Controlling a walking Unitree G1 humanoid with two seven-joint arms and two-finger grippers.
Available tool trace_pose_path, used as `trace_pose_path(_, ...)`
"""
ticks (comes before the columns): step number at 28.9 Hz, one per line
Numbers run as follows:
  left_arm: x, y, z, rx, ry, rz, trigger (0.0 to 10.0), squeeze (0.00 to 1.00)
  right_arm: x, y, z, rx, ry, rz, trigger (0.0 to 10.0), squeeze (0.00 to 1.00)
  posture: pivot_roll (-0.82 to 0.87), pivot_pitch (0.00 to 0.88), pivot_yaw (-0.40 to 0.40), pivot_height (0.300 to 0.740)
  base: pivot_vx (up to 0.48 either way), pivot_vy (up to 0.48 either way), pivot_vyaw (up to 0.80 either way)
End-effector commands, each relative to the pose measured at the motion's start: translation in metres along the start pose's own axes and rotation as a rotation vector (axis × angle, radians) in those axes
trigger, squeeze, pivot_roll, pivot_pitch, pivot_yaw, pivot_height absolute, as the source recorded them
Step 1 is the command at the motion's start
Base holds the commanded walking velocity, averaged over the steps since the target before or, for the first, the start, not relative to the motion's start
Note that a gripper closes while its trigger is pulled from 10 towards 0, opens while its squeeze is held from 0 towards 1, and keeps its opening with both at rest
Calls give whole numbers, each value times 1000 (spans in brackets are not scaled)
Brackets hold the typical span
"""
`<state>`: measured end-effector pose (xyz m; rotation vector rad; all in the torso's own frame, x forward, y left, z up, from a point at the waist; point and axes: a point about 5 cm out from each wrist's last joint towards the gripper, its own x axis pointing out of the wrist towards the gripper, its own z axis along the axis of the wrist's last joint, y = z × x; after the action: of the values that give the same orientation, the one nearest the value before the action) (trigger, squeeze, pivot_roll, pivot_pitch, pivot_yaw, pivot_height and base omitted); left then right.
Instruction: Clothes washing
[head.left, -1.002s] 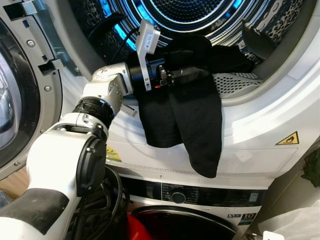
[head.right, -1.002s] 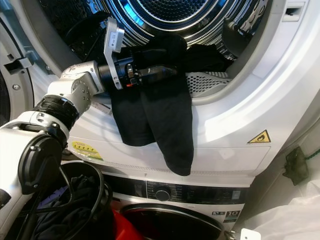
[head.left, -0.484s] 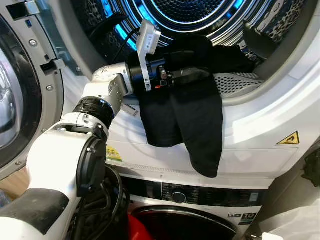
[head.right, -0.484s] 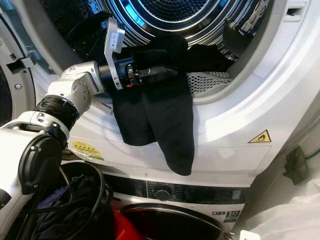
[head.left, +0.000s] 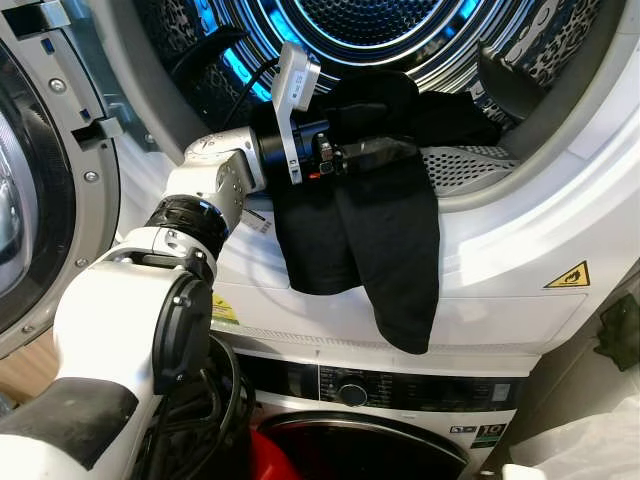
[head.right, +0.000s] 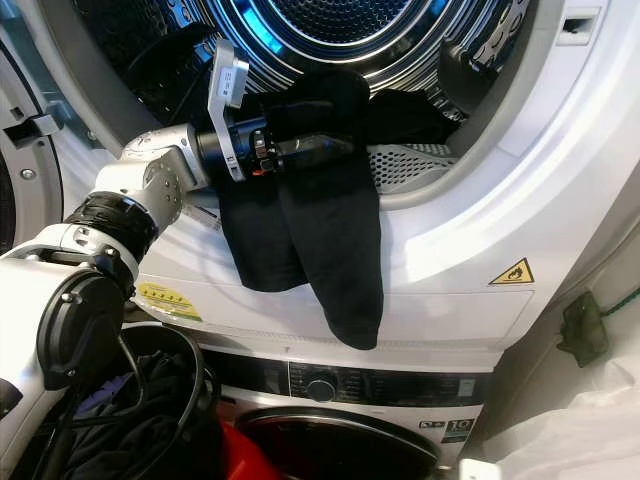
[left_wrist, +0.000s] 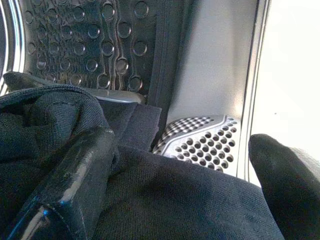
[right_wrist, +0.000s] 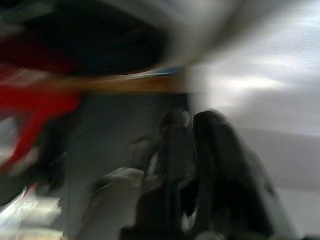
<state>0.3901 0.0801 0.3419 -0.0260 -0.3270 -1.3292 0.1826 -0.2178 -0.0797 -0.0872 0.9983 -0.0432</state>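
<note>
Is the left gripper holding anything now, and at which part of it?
The left gripper is at the black garment, near its top at the drum's edge, with cloth between its fingers; a firm grip cannot be told.
</note>
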Motion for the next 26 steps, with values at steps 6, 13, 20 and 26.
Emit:
trace_pose_path(6, -4, 1, 1, 11, 10, 1, 10000, 1000, -9, 53, 20, -42, -164, 631, 10000, 122, 12, 0, 77, 740, 0, 0, 0)
trace_pose_path(13, -4, 1, -1, 6, 8, -1, 10000, 1000, -30, 53, 79, 56, -454, 998, 10000, 1000, 14, 0, 73, 740, 0, 0, 0)
trace_pose_path(20, -5, 1, -2, 5, 10, -3, 10000, 1000, -47, 55, 104, -11, -555, 1206, 10000, 1000, 21, 0, 65, 740, 0, 0, 0)
trace_pose_path(26, -5, 1, -1, 6, 10, -1, 10000, 1000, -55, 55, 103, -19, -545, 1282, 10000, 1000, 21, 0, 68, 740, 0, 0, 0)
